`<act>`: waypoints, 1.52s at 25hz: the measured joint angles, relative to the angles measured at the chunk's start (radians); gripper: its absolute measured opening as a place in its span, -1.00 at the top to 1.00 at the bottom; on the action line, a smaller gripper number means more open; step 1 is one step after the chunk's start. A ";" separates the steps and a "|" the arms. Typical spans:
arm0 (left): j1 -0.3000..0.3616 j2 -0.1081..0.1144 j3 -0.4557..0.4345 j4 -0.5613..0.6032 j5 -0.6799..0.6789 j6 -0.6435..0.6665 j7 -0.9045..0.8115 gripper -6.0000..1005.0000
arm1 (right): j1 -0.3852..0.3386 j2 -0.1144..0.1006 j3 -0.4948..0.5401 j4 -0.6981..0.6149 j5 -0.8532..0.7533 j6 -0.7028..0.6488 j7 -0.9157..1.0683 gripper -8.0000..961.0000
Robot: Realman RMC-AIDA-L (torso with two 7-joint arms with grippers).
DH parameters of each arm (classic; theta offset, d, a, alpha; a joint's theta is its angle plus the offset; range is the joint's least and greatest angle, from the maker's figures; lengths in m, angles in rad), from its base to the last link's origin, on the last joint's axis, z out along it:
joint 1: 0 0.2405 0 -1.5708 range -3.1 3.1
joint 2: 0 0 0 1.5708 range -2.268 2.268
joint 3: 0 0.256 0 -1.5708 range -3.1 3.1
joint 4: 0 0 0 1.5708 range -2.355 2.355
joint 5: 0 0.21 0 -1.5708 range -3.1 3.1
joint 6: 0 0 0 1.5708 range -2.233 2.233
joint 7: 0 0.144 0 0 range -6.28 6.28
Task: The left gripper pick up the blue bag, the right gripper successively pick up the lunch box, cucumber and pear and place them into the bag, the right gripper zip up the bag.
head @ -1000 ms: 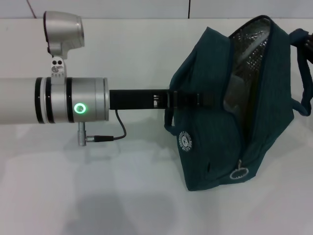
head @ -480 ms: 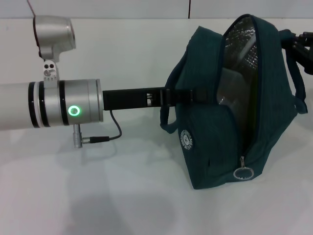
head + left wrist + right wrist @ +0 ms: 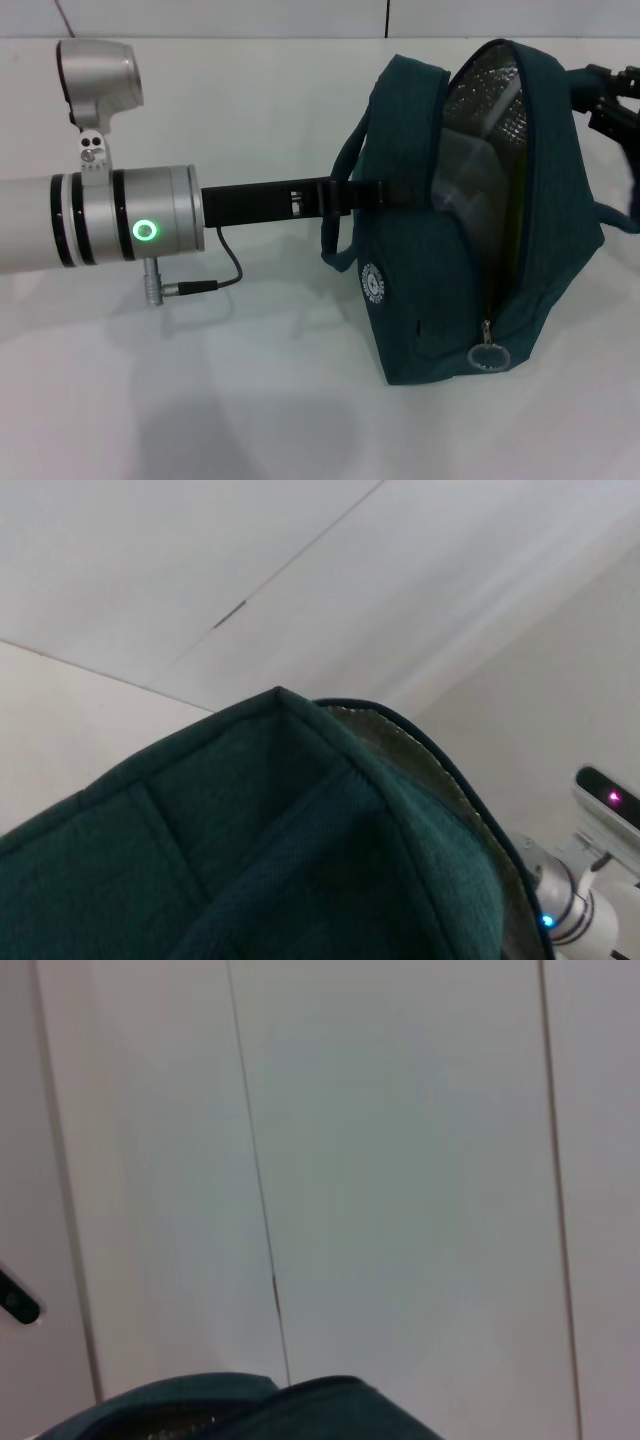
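Blue bag (image 3: pixel 470 220) is held by left tool (image 3: pixel 385 193).

Left arm (image 3: pixel 100 215) extended level; right hand (image 3: pixel 612 95) barely visible.

Bright, even light; soft shadows lie on the white worktop (image 3: pixel 250 400) under the bag (image 3: pixel 420 320); wrist views look blurry.

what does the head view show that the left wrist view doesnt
Only the head view shows the zip pull, the round logo, the left gripper at the strap, and the right gripper at the bag's far edge. The left wrist view shows wall panels behind. Both show the blue bag, unzipped.
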 joint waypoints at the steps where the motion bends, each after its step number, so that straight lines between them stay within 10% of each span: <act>1: 0.002 0.000 0.000 0.000 0.000 -0.004 0.001 0.89 | -0.002 0.000 0.007 0.002 -0.001 -0.003 0.000 0.56; 19: -0.001 0.002 -0.002 -0.020 -0.012 -0.021 0.008 0.88 | -0.086 0.018 0.156 -0.012 -0.067 -0.519 -0.152 -0.81; 25: -0.004 0.002 -0.002 -0.020 -0.012 -0.022 0.009 0.88 | -0.079 0.058 0.135 -0.011 -0.327 -0.684 -0.256 -0.80; 38: 0.002 0.002 0.000 -0.020 -0.018 -0.022 0.009 0.88 | -0.074 0.059 0.057 0.105 -0.467 -0.493 -0.305 -0.79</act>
